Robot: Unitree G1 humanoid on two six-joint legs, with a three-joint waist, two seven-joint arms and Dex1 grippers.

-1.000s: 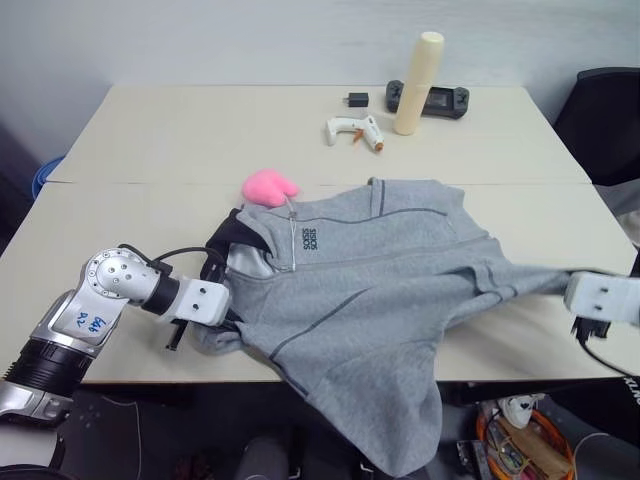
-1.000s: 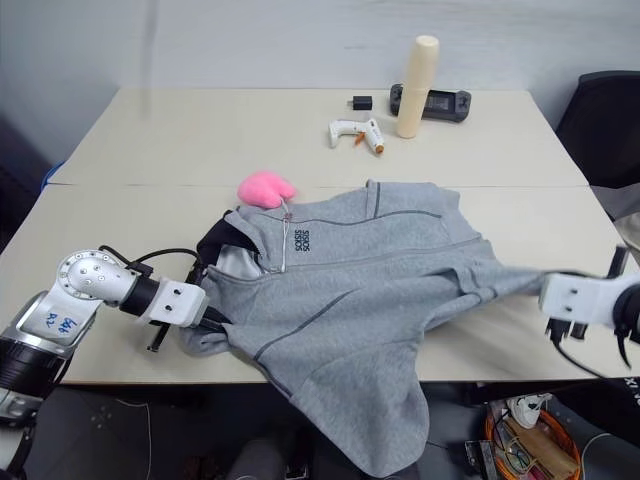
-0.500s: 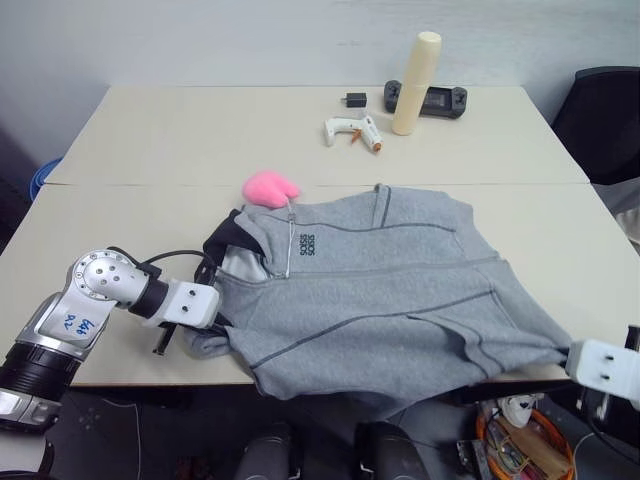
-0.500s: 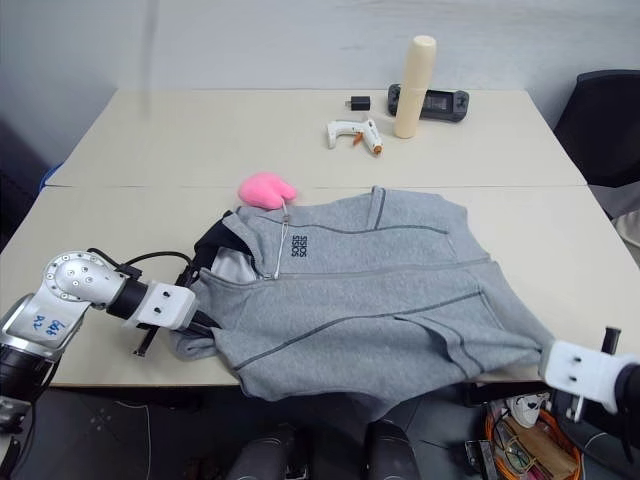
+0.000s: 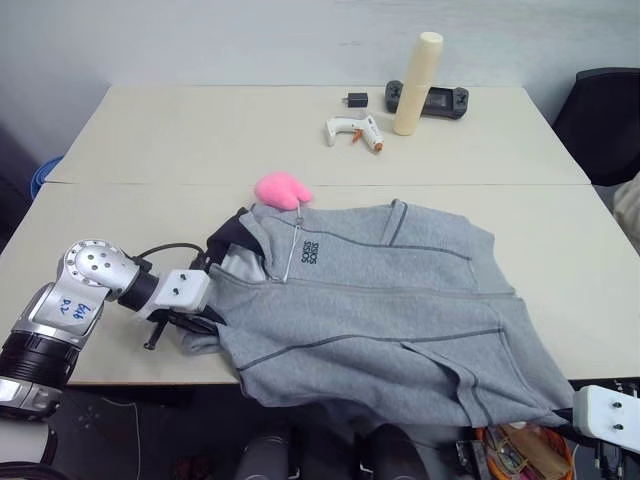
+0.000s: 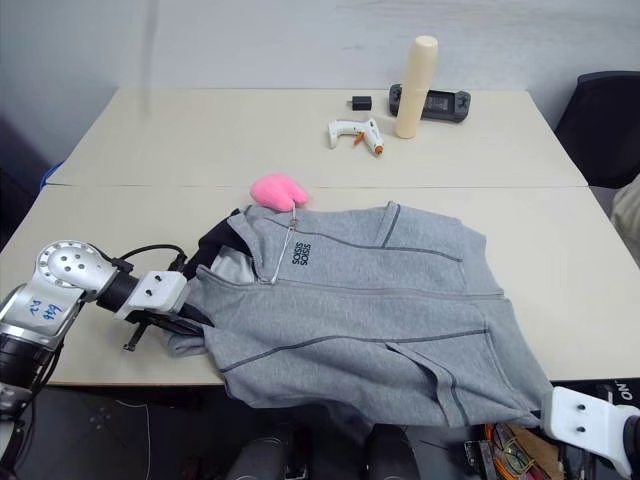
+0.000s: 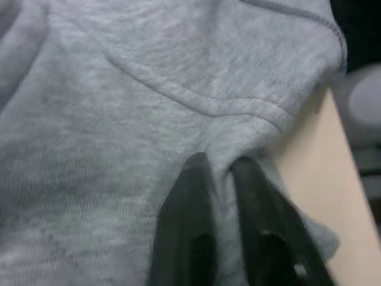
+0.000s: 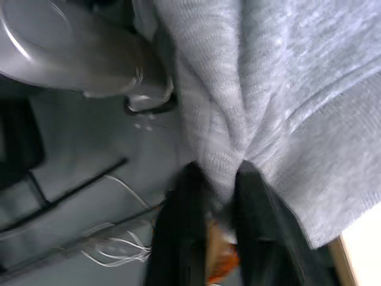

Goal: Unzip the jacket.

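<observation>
Grey jacket (image 6: 370,310) spread across table (image 6: 180,140)

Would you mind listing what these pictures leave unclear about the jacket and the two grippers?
- Zipper slider: too small in the eye views to tell how far the jacket is unzipped.
- Left gripper: fingertips hidden under fabric in the eye views; the left wrist view shows its fingers pinching a fold.
- Right gripper: cut off by the right edge of the eye views; the right wrist view shows it clamping bunched cloth.

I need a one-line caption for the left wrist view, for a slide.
Left gripper pinching a fold of the grey fleece jacket beside the table edge.
</observation>
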